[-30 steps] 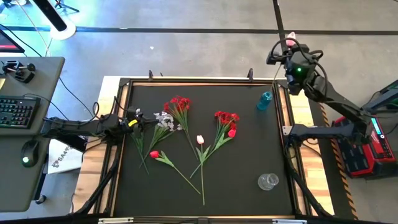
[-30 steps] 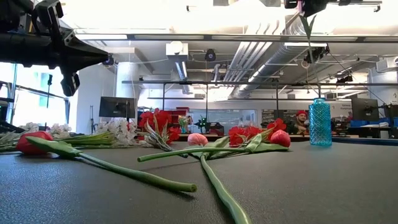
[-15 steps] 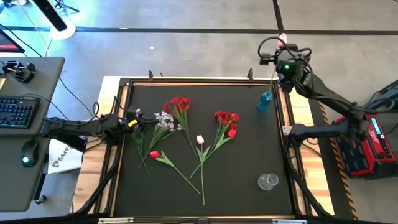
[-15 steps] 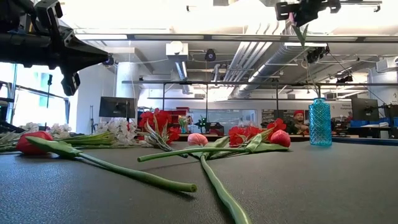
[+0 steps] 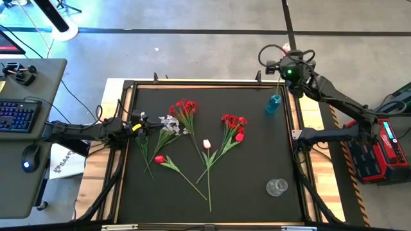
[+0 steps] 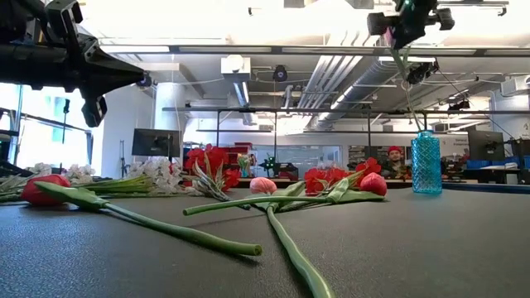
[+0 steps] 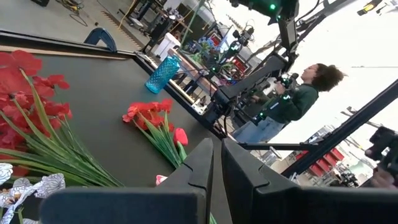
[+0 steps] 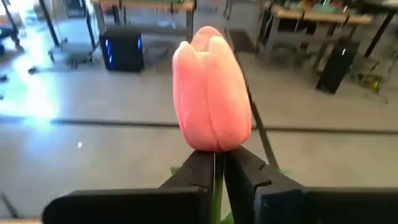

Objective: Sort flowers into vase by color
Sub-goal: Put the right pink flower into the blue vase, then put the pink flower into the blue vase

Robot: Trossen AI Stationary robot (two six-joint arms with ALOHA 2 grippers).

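A: Flowers, left to right on the counter (image 5: pixel 257 205)? Quick.
B: Black mat. White spray (image 5: pixel 168 125) nearest the left gripper (image 5: pixel 142 124), thin green stem. Single red bud (image 5: pixel 159 159) below it, long stem slanting toward the front edge. Red cluster (image 5: pixel 185 106) next. Pink-white tulip (image 5: pixel 207 144) lying flat near the middle. Second red cluster (image 5: pixel 234 120) with a red bud (image 5: pixel 239 136) just beside it. Stems of the middle ones cross.
A: Left fingers?
B: Clenched, nothing in them, hovering at the left edge beside the white spray.
A: Vases?
B: Blue vase (image 5: pixel 274 103) upright at the far right, clear glass one (image 5: pixel 277 187) near the front right, well apart.
A: Right side?
B: Right gripper (image 5: pixel 282 67) is high over the back right corner, fingers pinching a pink tulip (image 8: pixel 211 97) right under the bloom. Its stem (image 6: pixel 406 83) hangs down above the blue vase; whether the tip is inside, cannot tell.
A: Room?
B: Grey floor, desk with keyboard (image 5: pixel 18 116) on the left, open workshop with ceiling ducts behind, a person (image 7: pixel 292 99) in dark green beyond the counter.
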